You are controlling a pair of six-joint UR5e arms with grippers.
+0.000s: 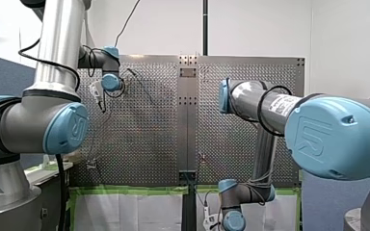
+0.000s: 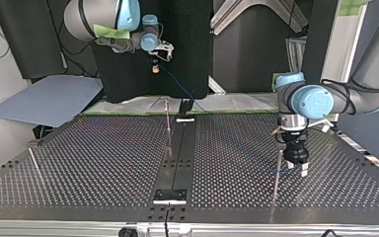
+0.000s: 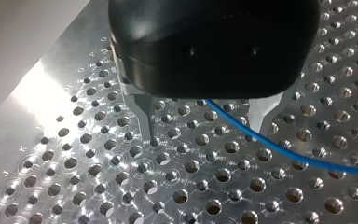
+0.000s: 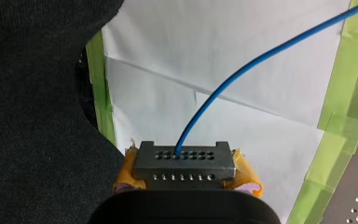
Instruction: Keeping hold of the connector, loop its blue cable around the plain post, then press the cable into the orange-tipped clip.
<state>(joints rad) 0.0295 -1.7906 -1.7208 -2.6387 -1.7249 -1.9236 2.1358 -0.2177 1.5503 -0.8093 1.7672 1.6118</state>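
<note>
Connector (image 4: 183,163) pinched by yellow pads (image 4: 248,176) of right hand (image 4: 186,179); blue cable (image 3: 279,149) passes between spread metal fingers (image 3: 144,116) of left hand (image 3: 205,130), low over perforated surface (image 3: 121,186).

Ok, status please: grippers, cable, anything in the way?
Right gripper shut on connector. Left gripper open, cable between its fingers, unclamped. Post close beside left gripper.

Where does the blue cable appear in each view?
Front view: too faint to tell.
Top view: blue cable slants down from my right gripper.
Left wrist view: runs out between the fingers of my left gripper.
Right wrist view: rises from the connector.
Shared landmark: the perforated table.
</note>
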